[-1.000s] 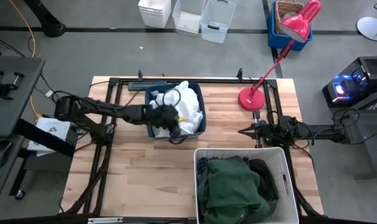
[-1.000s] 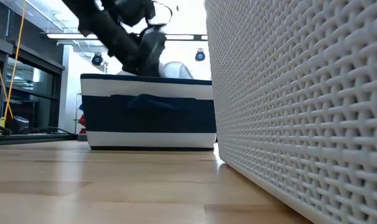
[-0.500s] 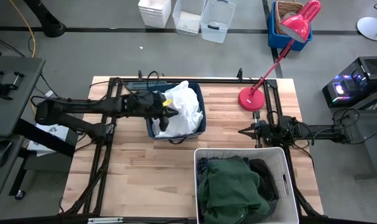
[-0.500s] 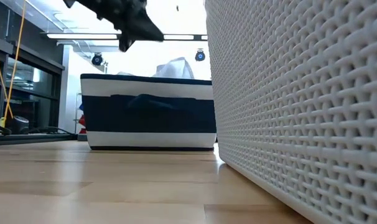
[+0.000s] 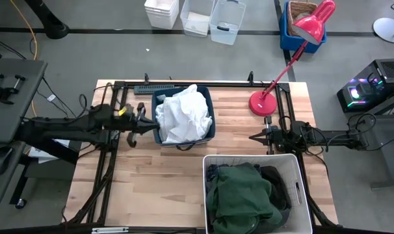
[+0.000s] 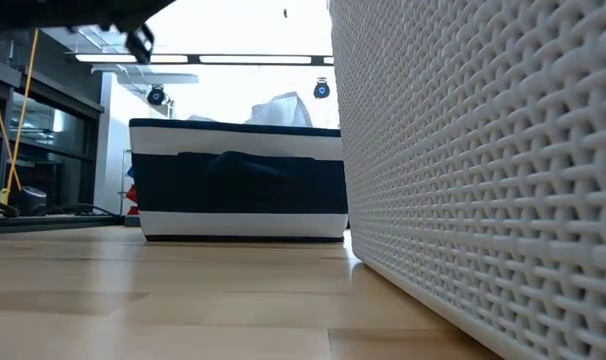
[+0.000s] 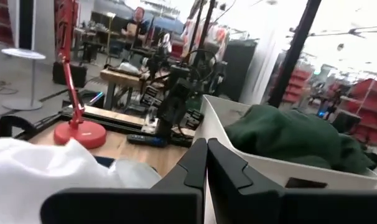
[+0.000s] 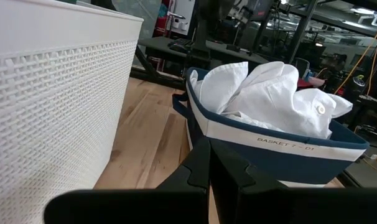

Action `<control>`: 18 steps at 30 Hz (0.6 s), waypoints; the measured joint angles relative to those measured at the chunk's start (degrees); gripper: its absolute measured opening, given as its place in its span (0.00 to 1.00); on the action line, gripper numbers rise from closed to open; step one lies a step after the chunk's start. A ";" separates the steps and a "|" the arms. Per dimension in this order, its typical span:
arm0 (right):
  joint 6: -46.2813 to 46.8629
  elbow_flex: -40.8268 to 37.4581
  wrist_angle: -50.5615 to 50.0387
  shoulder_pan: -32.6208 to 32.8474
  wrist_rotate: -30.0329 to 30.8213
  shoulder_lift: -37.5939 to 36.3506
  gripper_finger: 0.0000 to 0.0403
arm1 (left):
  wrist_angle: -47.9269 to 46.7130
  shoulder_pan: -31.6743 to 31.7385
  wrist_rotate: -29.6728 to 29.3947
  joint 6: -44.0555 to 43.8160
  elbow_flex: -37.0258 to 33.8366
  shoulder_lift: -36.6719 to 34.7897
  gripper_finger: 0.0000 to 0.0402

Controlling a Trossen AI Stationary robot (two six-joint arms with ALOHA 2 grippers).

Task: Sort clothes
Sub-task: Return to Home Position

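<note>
Upper centre, high view: white cloth pieces (image 5: 184, 112) heaped in navy bin (image 5: 211, 127) | lower right of centre: dark green hoodie (image 5: 241, 195) and dark grey jacket (image 5: 276, 183) in white bin (image 5: 249, 157) | left gripper (image 5: 140, 122) just left of navy bin, fingers pressed together, empty | right gripper (image 5: 255, 137) right of centre, 2 fingers together, empty

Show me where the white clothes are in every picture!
High view: white clothes heaped in the navy bin, upper middle of the table.
Low view: a white peak above the navy bin's rim, left of centre.
Left wrist view: lower left corner.
Right wrist view: piled in the navy bin, right of centre.
Shared landmark: the white laundry bin, beside them in all four.
</note>
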 joint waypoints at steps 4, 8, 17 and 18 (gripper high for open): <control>0.02 -0.01 0.00 0.00 0.00 0.00 0.00 | 5.24 -0.24 -1.89 -4.31 -7.93 -6.11 0.00; 0.00 -0.01 0.00 -0.02 0.00 0.00 0.00 | 17.62 -0.22 -2.60 -9.40 -15.04 -9.75 0.00; 0.02 0.00 0.01 0.00 0.00 0.00 0.00 | 21.17 -0.22 -6.12 -10.80 -22.84 -11.21 0.00; 0.01 0.00 0.00 -0.01 0.00 0.00 0.00 | 20.39 -0.22 -6.10 -10.05 -22.80 -11.21 0.00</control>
